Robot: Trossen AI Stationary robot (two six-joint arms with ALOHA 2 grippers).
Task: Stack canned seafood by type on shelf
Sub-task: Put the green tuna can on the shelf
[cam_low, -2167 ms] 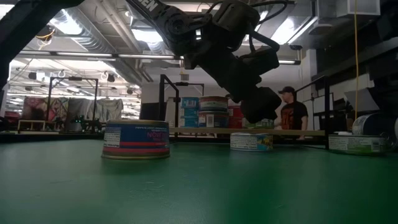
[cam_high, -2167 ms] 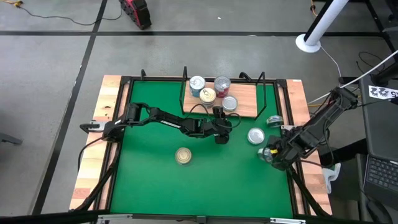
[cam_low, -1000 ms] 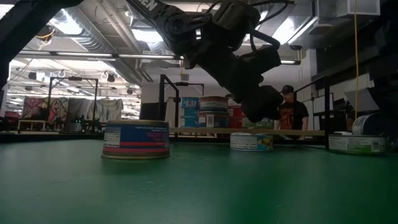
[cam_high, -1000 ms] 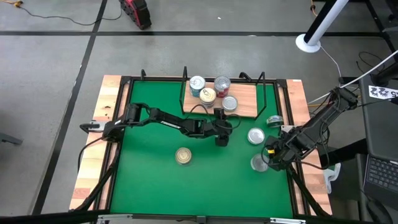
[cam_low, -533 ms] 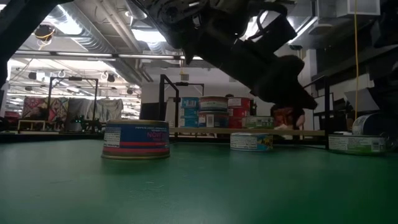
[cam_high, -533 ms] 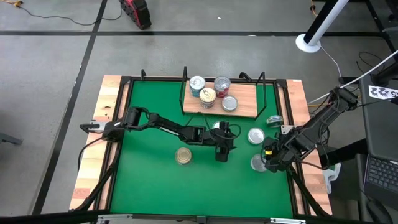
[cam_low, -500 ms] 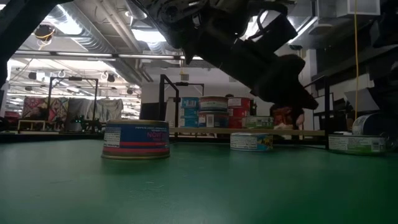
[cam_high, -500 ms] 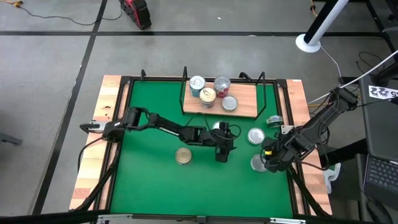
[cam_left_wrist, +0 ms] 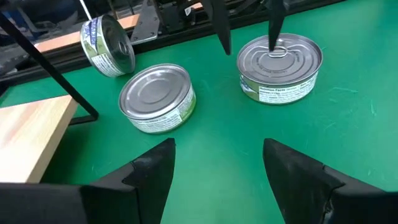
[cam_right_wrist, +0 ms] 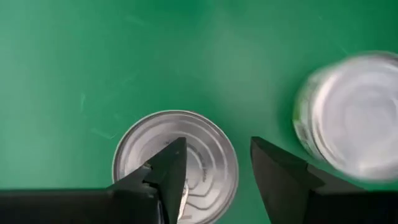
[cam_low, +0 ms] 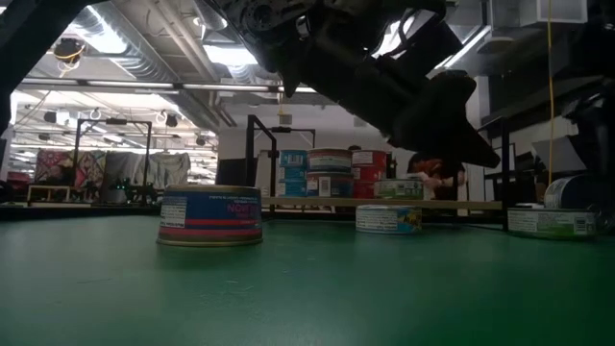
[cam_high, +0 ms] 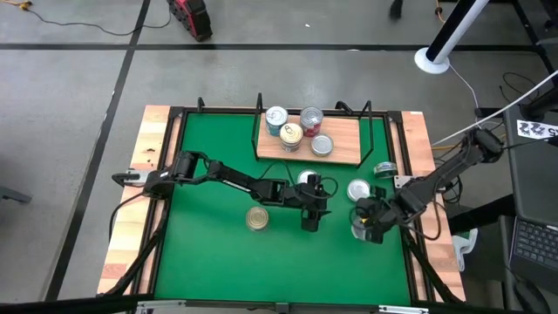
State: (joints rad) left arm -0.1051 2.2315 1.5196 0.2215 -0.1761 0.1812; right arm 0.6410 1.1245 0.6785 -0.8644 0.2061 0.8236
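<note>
The shelf (cam_high: 336,148) bears several tins (cam_high: 291,133). More tins rest flat on the green mat: a blue-and-red one (cam_high: 257,218) (cam_low: 210,214), a green-labelled one (cam_high: 358,189) (cam_left_wrist: 155,96) and one with a pull tab (cam_left_wrist: 280,59) (cam_right_wrist: 177,162). Another tin (cam_high: 384,169) (cam_left_wrist: 109,37) leans tilted at the right rail. My left gripper (cam_high: 316,209) (cam_left_wrist: 217,168) hangs open over mid-mat, pointing at the right-hand tins. My right gripper (cam_high: 364,222) (cam_right_wrist: 217,158) is open, pointing down over the pull-tab tin. My right gripper comes from above with one finger (cam_left_wrist: 272,34) over the lid (cam_left_wrist: 292,53) of the pull-tab tin and the other finger (cam_left_wrist: 222,34) just outside its rim. Whether a fingertip touches the lid, I cannot tell. The tin lies flat on the mat.
Black wire rails (cam_high: 373,131) frame the shelf, and black bars (cam_high: 170,174) edge the mat. Pale wooden planks (cam_high: 139,192) lie outside them. The mat's near half (cam_high: 279,262) is bare green. A person (cam_low: 437,178) stands in the room beyond.
My left gripper has swung from the shelf's front edge toward the table's near edge and turned toward the right-hand tins. My right gripper has moved toward the table's left, over the pull-tab tin, rolling as it went. The pull-tab tin has shifted a little toward the table's near edge and to the left; the other tins have stayed put.
</note>
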